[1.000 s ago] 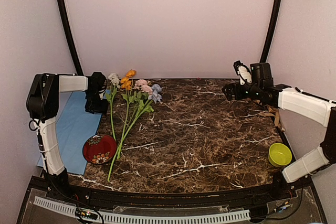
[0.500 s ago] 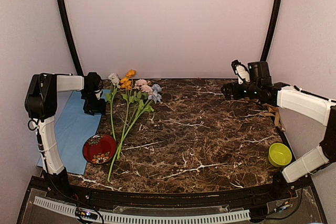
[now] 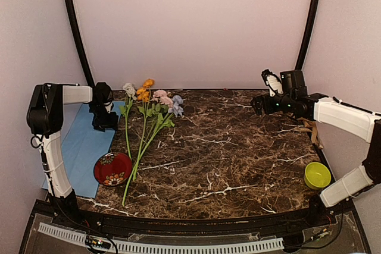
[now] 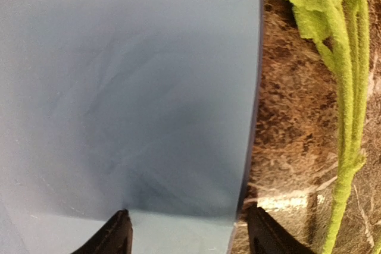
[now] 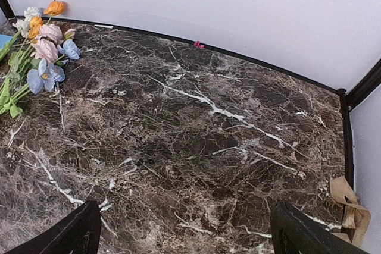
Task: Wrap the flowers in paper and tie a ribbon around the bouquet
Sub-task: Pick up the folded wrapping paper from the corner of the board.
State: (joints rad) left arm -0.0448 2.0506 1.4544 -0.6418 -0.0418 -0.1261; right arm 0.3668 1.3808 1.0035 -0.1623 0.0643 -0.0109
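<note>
The light blue paper [image 3: 80,147] lies flat at the table's left. My left gripper [image 3: 106,125] hangs low over its far right edge. In the left wrist view the paper [image 4: 131,87] fills most of the frame, and my left gripper [image 4: 190,230] is open: one finger stands over the sheet, the other over the marble, with the paper's edge between them. The flowers [image 3: 146,117] lie loose beside the paper, heads toward the back, and one green stem [image 4: 348,87] runs just right of the jaws. My right gripper [image 3: 257,104] hovers open and empty at the back right. The tan ribbon [image 3: 309,129] lies crumpled by the right edge.
A red patterned dish [image 3: 113,168] sits on the paper's near right corner, touching the flower stems. A yellow-green bowl [image 3: 317,175] stands at the near right. Dark marble table [image 3: 226,159] spans between the arms. In the right wrist view the flowers [image 5: 41,57] and the ribbon [image 5: 348,206] lie far apart.
My left gripper has slid a little to the left and back over the paper's edge. The right gripper has crept slightly left. Nothing was picked up.
</note>
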